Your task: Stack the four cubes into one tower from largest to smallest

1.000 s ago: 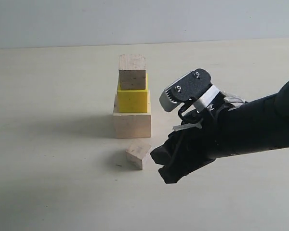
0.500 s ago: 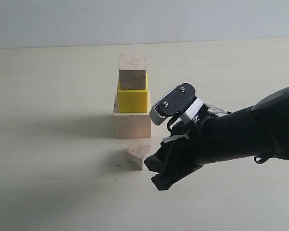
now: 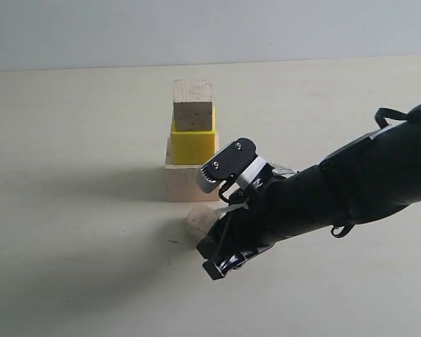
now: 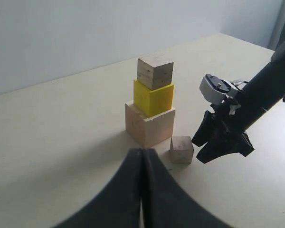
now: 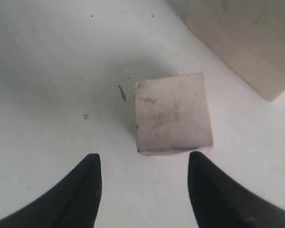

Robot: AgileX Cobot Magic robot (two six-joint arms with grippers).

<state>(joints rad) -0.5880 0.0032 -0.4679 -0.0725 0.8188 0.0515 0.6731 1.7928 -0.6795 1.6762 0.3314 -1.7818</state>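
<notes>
Three cubes stand stacked: the large pale wooden cube (image 3: 186, 184) at the bottom, the yellow cube (image 3: 193, 146) on it, a small wooden cube (image 3: 193, 105) on top. The smallest greyish cube (image 3: 198, 221) lies on the table just in front of this stack, partly covered by my right gripper (image 3: 205, 258). In the right wrist view that cube (image 5: 173, 114) sits just beyond the right gripper (image 5: 143, 161), whose fingers are spread wider than it and touch nothing. My left gripper (image 4: 142, 151) is shut and empty, well short of the stack (image 4: 149, 126).
The pale tabletop (image 3: 70, 210) stretches bare to the left of the stack. A light wall (image 3: 210, 28) bounds the far edge. My right arm (image 3: 351, 189) reaches in low from the right.
My right gripper has moved left and down to the loose smallest cube and now partly covers it. Its fingers stay spread. The stack has not moved.
</notes>
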